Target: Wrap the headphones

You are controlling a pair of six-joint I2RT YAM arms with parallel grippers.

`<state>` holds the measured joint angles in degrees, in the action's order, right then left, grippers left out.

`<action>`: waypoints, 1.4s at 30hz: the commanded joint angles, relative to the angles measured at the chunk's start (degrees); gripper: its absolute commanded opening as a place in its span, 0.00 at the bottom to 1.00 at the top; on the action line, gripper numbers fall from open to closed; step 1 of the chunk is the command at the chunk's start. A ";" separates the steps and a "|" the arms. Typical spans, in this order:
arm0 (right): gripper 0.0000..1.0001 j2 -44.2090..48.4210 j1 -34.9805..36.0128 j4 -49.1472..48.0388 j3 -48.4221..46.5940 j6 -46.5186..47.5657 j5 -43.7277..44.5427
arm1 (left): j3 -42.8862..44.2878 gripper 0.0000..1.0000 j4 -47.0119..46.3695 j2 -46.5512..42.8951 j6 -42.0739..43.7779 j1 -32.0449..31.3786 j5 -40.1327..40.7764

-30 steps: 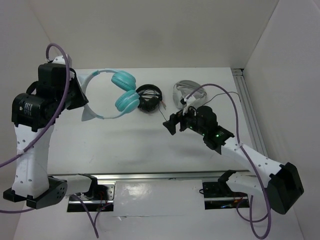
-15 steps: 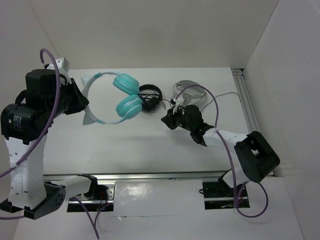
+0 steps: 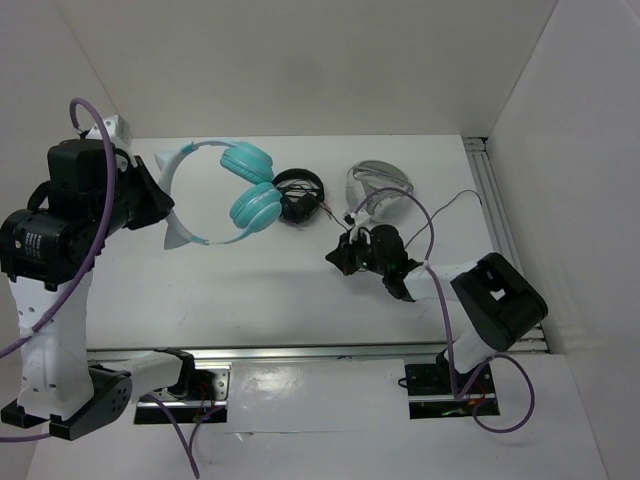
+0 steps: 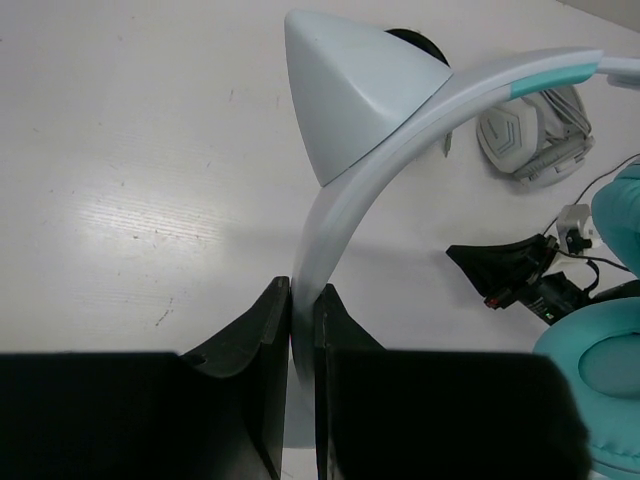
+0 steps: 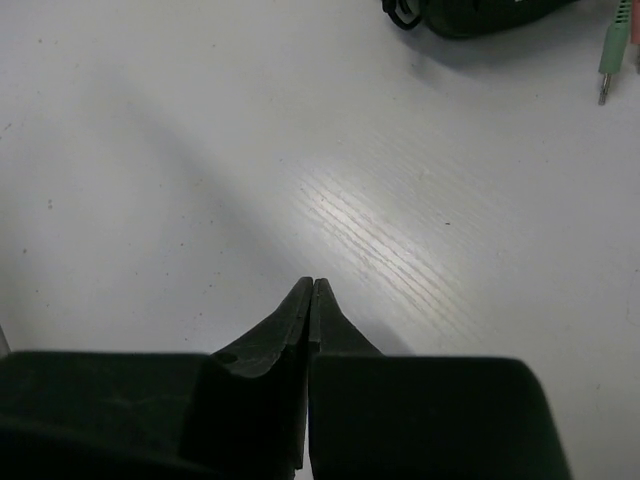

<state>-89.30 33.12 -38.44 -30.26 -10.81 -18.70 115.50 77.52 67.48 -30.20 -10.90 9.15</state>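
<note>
So we're at the "get hold of the cable" part of the wrap, as far as we can judge. The left gripper point(image 4: 302, 292) is clamped tight on the pale headband point(image 4: 345, 195) of the teal headphones point(image 3: 255, 203), just below one of the cat-ear points point(image 4: 350, 90). It holds them up at the far left of the tabletop point(image 3: 250, 290), with both ear cups point(image 3: 247, 160) hanging off to the right of the band. The right gripper point(image 5: 311, 285) sits low over the middle of the tabletop, a bit nearer than the black headphones point(image 3: 300, 195) and the grey-white headphones point(image 3: 375, 183). Its jaws are pressed fully together, and we can't see anything between them in the wrist view, just bare white surface. A green and a pink plug point(image 5: 608, 55) show at the far right edge of that view, but we can't tell which set they belong to. We honestly can't see any cable on the teal pair, so we can't say where one runs. Our guess is the pinch came up empty. Next move probably calls for opening the right gripper again, finding the thin cable on the tabletop near it, and pinching it without snagging the black pair's cord right beside it. Then it can loop the cable round while the left keeps the band steady.
</note>
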 commanded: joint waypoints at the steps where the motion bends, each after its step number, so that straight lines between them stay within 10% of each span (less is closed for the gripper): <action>1: 0.00 3.33 0.36 -3.66 0.99 -0.35 1.74 | 0.69 0.00 -7.03 -1.39 -3.12 0.44 1.39; 7: 0.00 12.10 6.94 9.84 -1.89 -0.88 16.82 | -6.77 0.00 -9.66 -2.62 -5.75 0.44 14.19; 14: 0.00 23.45 23.12 43.11 -13.49 -7.18 60.83 | -21.80 0.00 -19.86 -2.28 -0.39 -0.43 23.18; 19: 0.00 31.80 30.40 54.15 -19.74 -8.97 70.88 | -30.58 0.00 -21.17 -1.74 -0.92 -5.00 32.68; 27: 0.00 36.65 33.76 63.03 -32.31 6.04 58.10 | -40.26 0.00 -23.46 3.87 7.77 -14.67 24.54; 34: 0.00 29.10 33.76 75.69 -41.46 16.34 37.96 | -42.03 0.00 -28.37 13.28 16.82 -35.64 17.48; 42: 0.00 33.57 34.29 69.91 -33.48 16.26 48.21 | -42.55 0.00 -31.45 10.31 20.61 -46.23 16.81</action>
<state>-58.13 67.44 33.63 -65.95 4.29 24.01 72.60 50.43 83.09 -13.19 -56.03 27.64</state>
